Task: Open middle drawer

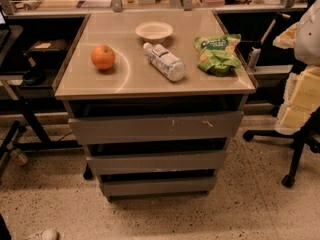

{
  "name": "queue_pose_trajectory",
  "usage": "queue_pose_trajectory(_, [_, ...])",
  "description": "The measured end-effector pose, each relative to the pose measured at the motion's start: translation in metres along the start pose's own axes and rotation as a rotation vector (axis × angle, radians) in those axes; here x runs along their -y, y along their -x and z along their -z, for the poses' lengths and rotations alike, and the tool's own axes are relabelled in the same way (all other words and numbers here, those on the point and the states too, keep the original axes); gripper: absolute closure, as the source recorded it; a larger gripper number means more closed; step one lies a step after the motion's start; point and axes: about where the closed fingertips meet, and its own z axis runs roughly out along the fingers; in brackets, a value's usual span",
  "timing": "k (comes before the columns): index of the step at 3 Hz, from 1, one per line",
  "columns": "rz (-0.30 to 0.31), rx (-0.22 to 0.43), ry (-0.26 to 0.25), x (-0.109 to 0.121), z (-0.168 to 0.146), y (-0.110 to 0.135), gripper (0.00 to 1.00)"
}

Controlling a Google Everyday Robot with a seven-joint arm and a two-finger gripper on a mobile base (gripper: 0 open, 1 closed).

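Observation:
The middle drawer is a plain grey handleless front, the second of three under the tabletop of a small cabinet. It sits flush in line with the others, with a dark gap above it. Above it is the widest grey front with white scratch marks. Below it is the narrowest grey front. My gripper is at the right edge of the camera view.
On the cabinet top lie an orange, a white bowl, a plastic bottle on its side and a green chip bag. An office chair base stands at the right. A black desk frame stands at the left.

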Motion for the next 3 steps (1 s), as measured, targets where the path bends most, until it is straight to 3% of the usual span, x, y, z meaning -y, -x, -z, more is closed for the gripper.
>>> queue_pose_trajectory(2, [0.010, 0.008, 0.009, -0.001, -0.016, 0.007, 0.00])
queue_pose_trajectory(3, [0.017, 0.017, 0.046, 0.000, -0.057, 0.020, 0.00])
